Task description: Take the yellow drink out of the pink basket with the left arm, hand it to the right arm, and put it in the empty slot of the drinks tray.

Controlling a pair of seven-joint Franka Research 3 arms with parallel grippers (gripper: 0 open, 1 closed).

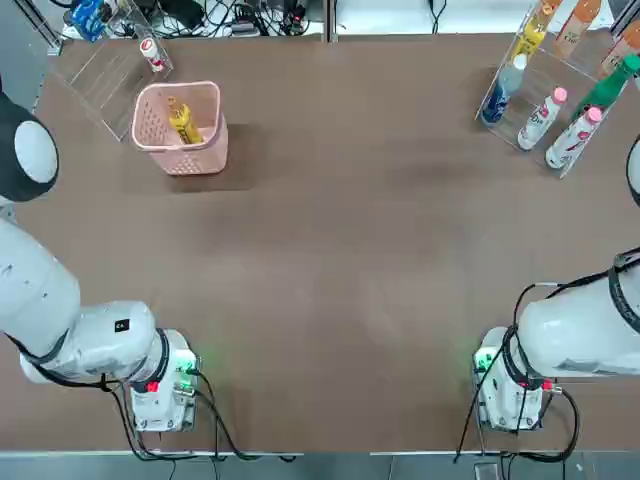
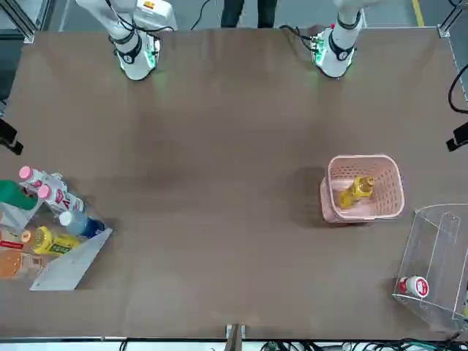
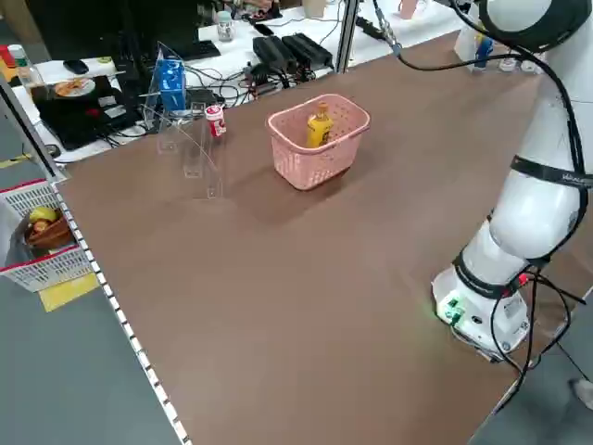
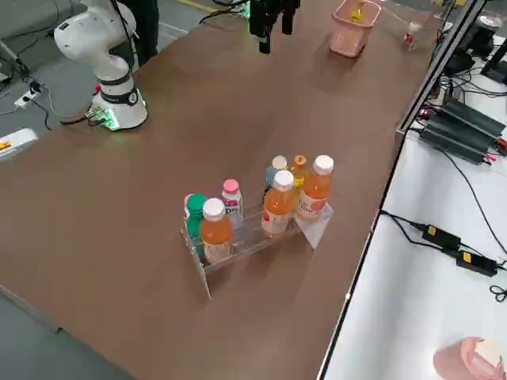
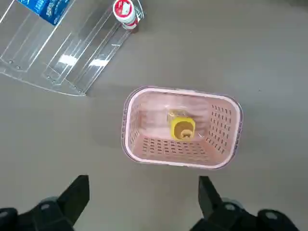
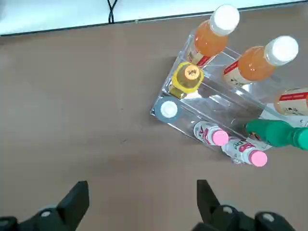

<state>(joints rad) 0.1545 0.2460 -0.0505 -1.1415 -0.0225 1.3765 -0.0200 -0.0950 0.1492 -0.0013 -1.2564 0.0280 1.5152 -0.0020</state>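
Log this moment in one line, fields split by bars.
Left gripper: open, short of pink basket | Right gripper: open, short of drinks tray | Yellow drink: in basket

A plain brown table (image 1: pixel 330 250) carries a pink basket (image 1: pixel 180 128) on the robot's left, with a clear rack (image 1: pixel 105 85) near it, toward the far edge. A second clear rack (image 4: pixel 253 241), loaded with bottles, stands well apart on the robot's right. Both arms' white bases (image 1: pixel 165 385) (image 1: pixel 510 385) sit along the near edge.
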